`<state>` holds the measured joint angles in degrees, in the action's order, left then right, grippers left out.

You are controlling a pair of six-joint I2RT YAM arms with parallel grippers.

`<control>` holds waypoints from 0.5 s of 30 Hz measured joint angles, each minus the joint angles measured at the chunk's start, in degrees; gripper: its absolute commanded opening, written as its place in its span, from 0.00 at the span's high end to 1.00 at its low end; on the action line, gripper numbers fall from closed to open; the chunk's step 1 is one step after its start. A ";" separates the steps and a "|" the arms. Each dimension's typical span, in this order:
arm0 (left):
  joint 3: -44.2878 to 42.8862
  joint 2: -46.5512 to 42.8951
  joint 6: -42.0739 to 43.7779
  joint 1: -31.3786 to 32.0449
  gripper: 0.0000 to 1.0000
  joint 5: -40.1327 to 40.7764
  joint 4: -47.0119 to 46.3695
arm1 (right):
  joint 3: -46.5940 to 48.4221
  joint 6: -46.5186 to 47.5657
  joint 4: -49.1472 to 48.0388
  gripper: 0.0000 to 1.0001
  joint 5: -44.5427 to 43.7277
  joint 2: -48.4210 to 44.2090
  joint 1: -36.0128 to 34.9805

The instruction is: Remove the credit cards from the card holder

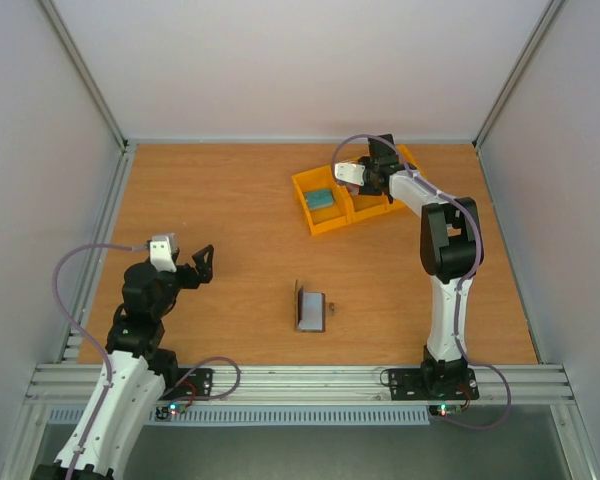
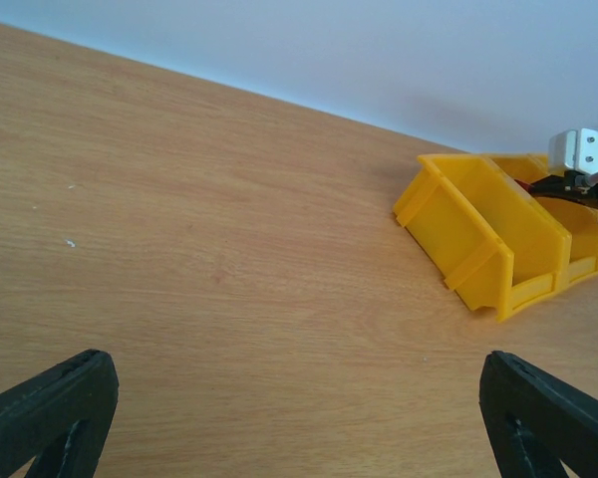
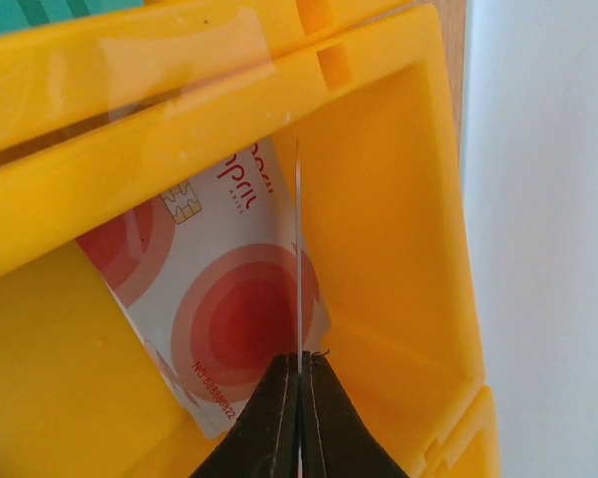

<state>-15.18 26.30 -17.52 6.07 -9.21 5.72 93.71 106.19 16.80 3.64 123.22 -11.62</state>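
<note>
We see yellow three-part bin (image 1: 330, 224) at far right of wooden worktop (image 1: 230, 215); teal item (image 1: 321, 198) lying in its left compartment.

Top view high above, left wrist low, facing far-off yellow bin (image 2: 478, 239), right wrist close inside it

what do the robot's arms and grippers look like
Both the left arm and right arm are white tubular links with black joints. A pale lilac cable loops off each wrist. The left gripper and right gripper have black, wedge-shaped fingers.
</note>
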 measured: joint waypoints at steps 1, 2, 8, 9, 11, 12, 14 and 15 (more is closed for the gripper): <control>0.00 0.00 -0.02 0.00 0.01 -0.17 0.00 | 0.00 0.11 -0.09 0.99 0.02 0.04 0.00; 0.00 0.00 -0.02 0.00 0.01 -0.24 0.00 | 0.00 0.24 -0.17 0.99 0.02 0.07 0.00; 0.00 0.15 -0.09 0.00 0.01 -0.44 -0.02 | 0.00 0.94 -1.44 0.99 0.00 0.42 0.00; 0.00 0.31 -0.15 0.00 0.01 -0.48 -0.11 | 0.00 1.11 -1.66 0.99 0.00 0.57 0.00; 0.00 0.42 -0.24 0.00 0.01 -0.48 -0.11 | 0.00 1.49 -1.97 0.91 0.00 0.94 0.00; 0.00 0.39 -0.26 0.00 0.01 -0.48 -0.20 | 0.00 1.62 -2.05 0.82 0.00 1.05 0.00; 0.00 0.35 -0.26 0.00 0.01 -0.48 -0.24 | -0.02 2.23 -2.27 0.59 0.00 1.16 0.00; 0.00 0.33 -0.26 0.00 0.01 -0.48 -0.24 | -0.09 2.29 -2.34 0.53 -0.13 1.18 0.00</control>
<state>-15.18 26.63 -17.78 6.07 -9.69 5.48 93.62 108.49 14.46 3.51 124.40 -11.62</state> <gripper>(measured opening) 0.994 0.244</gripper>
